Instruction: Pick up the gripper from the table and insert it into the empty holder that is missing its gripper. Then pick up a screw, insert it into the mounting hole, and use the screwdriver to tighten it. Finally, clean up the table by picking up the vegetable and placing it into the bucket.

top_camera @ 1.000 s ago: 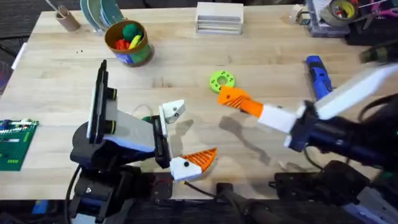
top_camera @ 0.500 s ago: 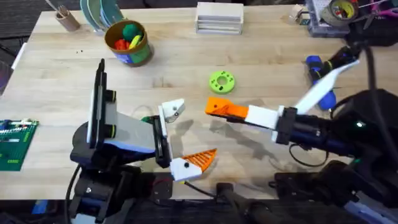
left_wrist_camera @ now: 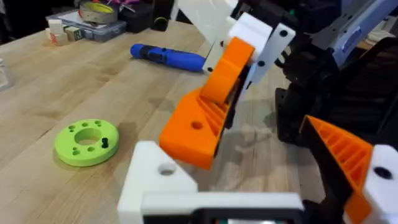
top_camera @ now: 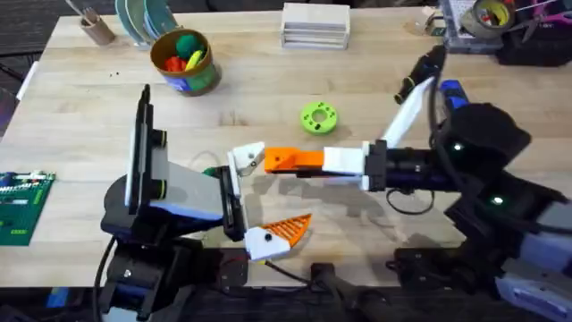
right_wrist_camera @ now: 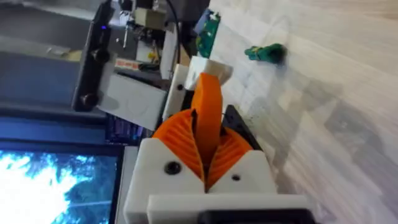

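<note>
Insertion pending: right end effector (top_camera: 299,160) clamps the gripper (top_camera: 284,160) beside the holder (top_camera: 248,158); we should align squarely. Left end effector (top_camera: 264,201) spread apart.

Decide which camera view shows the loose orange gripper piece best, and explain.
The left wrist view: the orange gripper piece appears large, its hole and ribs visible. Overhead shows it small beside the white holder; the right wrist view shows it edge-on.

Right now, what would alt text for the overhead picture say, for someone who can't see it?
The right arm's fingers hold an orange gripper sideways, its tip right by the white holder on the left arm. Behind lie a green disc, a blue screwdriver and a bucket of toys.
</note>
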Motion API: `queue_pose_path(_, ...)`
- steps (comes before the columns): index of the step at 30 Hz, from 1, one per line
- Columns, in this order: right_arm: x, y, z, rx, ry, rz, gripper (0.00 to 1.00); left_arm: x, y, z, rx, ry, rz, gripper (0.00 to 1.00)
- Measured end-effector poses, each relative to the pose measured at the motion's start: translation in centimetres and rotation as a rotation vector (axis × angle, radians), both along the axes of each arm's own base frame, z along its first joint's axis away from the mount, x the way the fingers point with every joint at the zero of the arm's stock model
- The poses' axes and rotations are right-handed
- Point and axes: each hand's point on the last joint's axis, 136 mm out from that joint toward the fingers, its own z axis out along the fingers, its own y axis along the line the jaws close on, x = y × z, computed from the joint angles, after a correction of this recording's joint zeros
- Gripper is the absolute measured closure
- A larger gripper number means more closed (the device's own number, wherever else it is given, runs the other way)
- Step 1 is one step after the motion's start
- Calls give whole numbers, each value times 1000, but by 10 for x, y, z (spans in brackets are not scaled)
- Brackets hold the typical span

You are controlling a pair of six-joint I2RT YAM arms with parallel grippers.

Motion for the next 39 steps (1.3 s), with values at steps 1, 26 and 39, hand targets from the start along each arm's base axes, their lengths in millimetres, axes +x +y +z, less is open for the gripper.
queue_pose_path(1,1,3,1,11,-4,10,988,0,0,0,0,0,0,8)
queue_pose_path(26,-7,29,-11,42,44,104,990,3,1,0,1,-1,15,8)
queue_pose_path(39,12,33,-21,27,31,19,992,-3,-1,0,-2,5,-20,8)
